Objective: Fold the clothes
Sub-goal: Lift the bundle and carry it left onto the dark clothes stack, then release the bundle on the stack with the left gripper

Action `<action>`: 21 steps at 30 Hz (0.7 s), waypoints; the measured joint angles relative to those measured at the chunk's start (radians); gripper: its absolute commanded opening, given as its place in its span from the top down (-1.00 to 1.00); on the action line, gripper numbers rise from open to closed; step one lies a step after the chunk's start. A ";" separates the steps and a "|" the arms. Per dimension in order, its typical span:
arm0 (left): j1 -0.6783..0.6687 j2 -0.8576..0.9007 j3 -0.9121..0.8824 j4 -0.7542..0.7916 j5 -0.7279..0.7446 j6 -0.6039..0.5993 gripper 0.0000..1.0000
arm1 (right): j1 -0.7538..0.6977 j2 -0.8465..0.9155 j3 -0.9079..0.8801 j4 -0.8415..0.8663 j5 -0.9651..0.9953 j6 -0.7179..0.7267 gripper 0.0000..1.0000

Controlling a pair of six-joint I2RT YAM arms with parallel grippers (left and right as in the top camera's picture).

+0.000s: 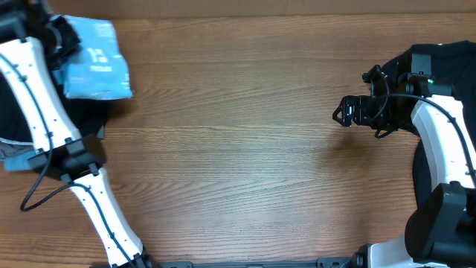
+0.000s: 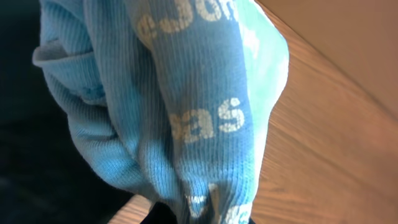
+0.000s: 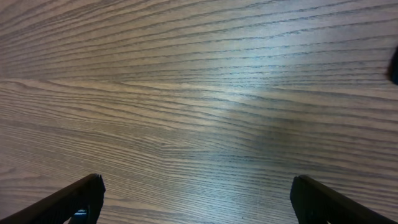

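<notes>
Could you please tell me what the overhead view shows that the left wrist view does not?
Only overhead: the right end effector above the wooden table, and the sky-blue T-shirt seen whole, at the far-left corner. Only left wrist: the shirt's ribbed knit and the white letters "as" up close. Both: the T-shirt and the table's wood grain.

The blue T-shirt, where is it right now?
In the overhead view the blue T-shirt is folded up at the far left corner of the table, right against the left gripper, far from the right gripper.
</notes>
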 measured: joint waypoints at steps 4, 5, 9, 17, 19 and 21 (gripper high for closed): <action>0.110 0.000 0.000 0.006 0.000 -0.045 0.92 | 0.000 0.000 0.000 0.000 0.000 0.000 -1.00; 0.134 0.000 0.000 0.009 0.000 -0.049 0.92 | 0.000 0.000 0.000 0.000 0.000 0.000 -1.00; 0.204 0.000 0.000 0.027 -0.011 -0.061 0.92 | 0.000 0.000 0.000 0.000 0.000 0.000 -1.00; 0.207 0.000 -0.052 0.047 -0.102 -0.114 0.92 | 0.000 0.000 0.000 0.000 0.000 0.000 -1.00; 0.208 0.000 -0.091 0.046 -0.160 -0.151 0.92 | 0.000 0.000 0.000 0.001 0.000 0.000 -1.00; 0.215 0.000 -0.118 0.049 -0.188 -0.170 0.92 | 0.000 0.000 0.000 0.000 0.000 0.000 -1.00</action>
